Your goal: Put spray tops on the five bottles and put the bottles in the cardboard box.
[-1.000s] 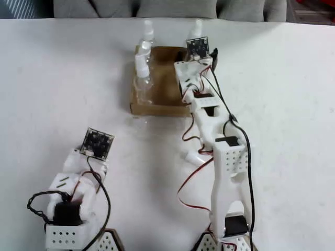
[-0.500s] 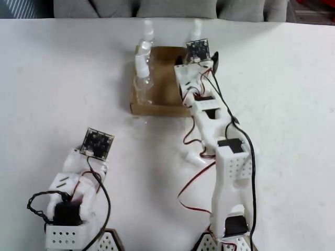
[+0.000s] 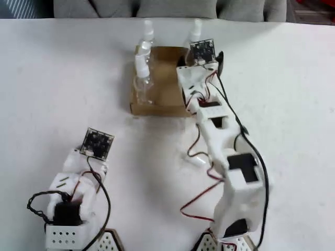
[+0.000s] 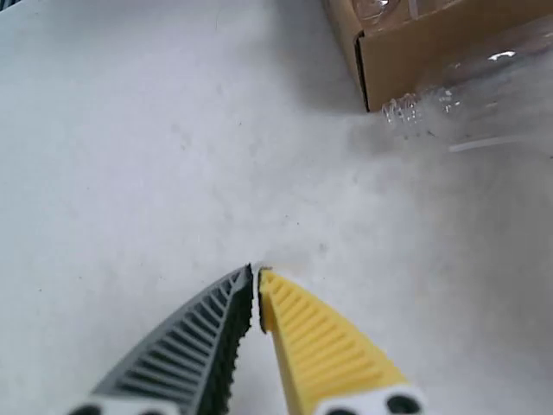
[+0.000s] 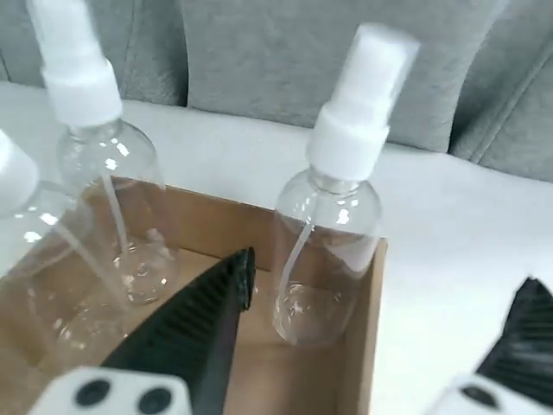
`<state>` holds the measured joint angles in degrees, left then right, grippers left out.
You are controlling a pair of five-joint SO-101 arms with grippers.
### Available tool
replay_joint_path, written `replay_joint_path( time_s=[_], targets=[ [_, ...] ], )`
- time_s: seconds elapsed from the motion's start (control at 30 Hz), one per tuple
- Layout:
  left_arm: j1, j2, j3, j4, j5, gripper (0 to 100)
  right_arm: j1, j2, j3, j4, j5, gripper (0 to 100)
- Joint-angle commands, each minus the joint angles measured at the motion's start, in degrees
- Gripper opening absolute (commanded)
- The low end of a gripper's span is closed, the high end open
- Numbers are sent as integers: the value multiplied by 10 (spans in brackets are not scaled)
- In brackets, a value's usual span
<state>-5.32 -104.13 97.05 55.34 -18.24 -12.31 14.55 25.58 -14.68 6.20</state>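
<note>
Your right pincer (image 5: 386,270) hangs spread wide above the far corner of the box (image 3: 159,109), where a topped bottle (image 5: 328,216) stands upright, tucked in tight, it seems, to leave room. Three more topped bottles (image 5: 105,169) stand in the box alongside. Your left pincer (image 4: 257,273) rests closed and empty over the desk (image 4: 130,173), while a bare-necked bottle (image 4: 484,95) lies just beside the box.

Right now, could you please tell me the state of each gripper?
Left gripper: closed, holding nothing.
Right gripper: open, holding nothing.
</note>
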Motion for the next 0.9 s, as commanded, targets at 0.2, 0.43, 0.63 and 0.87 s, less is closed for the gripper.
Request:
replay_joint_path(
  time_s=[0.2, 0.43, 0.63, 0.87],
  targets=[
    [7, 0, -1, -38, -5, 24, 0, -225, 184, 1, 1, 381],
    [7, 0, -1, -39, -5, 24, 32, -352, 326, 2, 2, 380],
    [7, 0, -1, -39, -5, 24, 74, -473, 457, 3, 2, 380],
    [5, 0, -1, -34, -4, 24, 126, -595, 599, 4, 2, 376]
  ],
)
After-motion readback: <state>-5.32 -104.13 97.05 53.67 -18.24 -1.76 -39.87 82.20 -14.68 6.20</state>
